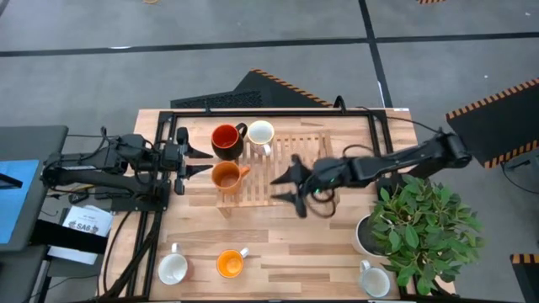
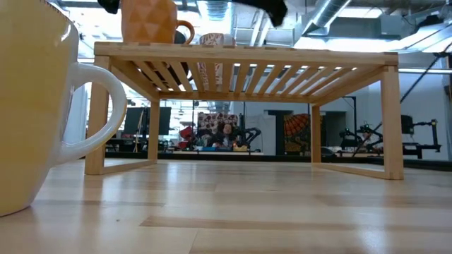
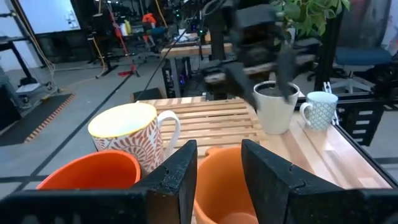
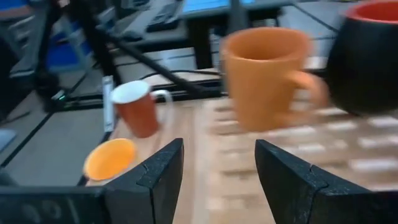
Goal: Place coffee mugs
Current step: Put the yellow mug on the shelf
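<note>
Three round handled mugs are carried on the slatted wooden rack (image 1: 290, 168): a dark mug with a red inside (image 1: 226, 139), a pale patterned mug (image 1: 260, 133) beside it, and an orange mug (image 1: 226, 176) at the rack's left edge. The left hand (image 1: 200, 161) is held just left of the rack, fingers apart. The right hand (image 1: 285, 188) is held over the rack's middle, fingers apart, empty. Beyond the rack, three more mugs are set along the table's (image 1: 286, 261) near edge.

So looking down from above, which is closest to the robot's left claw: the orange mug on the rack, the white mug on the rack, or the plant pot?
From the left gripper:
1. Orange mug, rack's left end.
2. White mug, rack's back edge.
3. White plant pot, table's right side.
</note>
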